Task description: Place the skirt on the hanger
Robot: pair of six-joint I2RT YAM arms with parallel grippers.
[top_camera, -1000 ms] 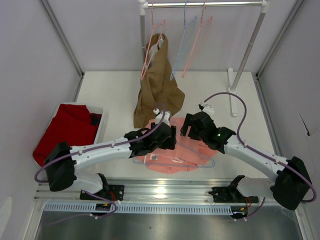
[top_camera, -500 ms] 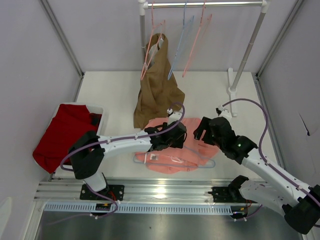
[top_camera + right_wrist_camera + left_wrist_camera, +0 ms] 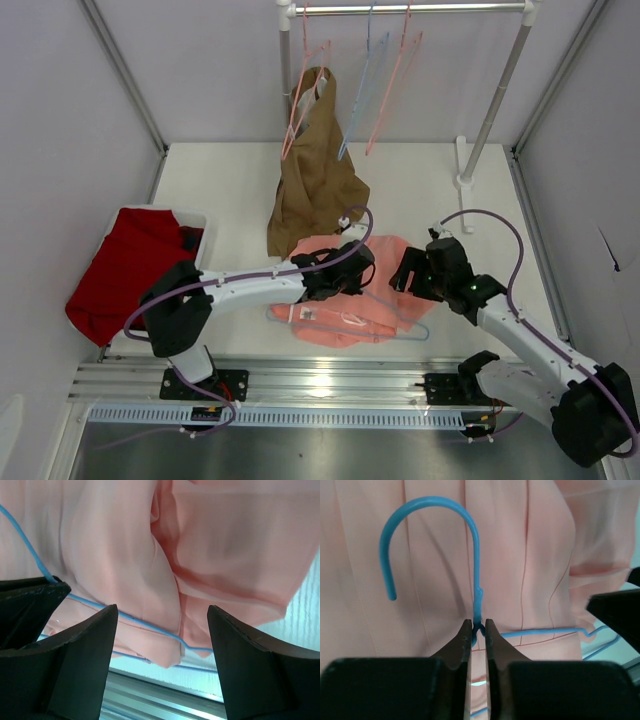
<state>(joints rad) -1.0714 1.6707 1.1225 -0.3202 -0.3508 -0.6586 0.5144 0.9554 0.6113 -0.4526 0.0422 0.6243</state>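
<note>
Skirt [image 3: 350,318] lies flat at the middle of the tabletop's [image 3: 230,190] near edge. The hanger [image 3: 476,570] is on top, long bar along that edge, hook toward the far edge. Left gripper [image 3: 475,629] pinches the wire neck just under the hook. Right gripper [image 3: 161,614] hangs spread over the skirt's right side, nearest the hanger's right shoulder, likely its grab.

White table [image 3: 230,190]. Near centre: skirt [image 3: 330,330] spread flat, hanger [image 3: 475,555] atop it. Left edge: bin [image 3: 200,224] holding red cloth [image 3: 130,265]. Far right: rack foot [image 3: 465,195] standing on the surface.
</note>
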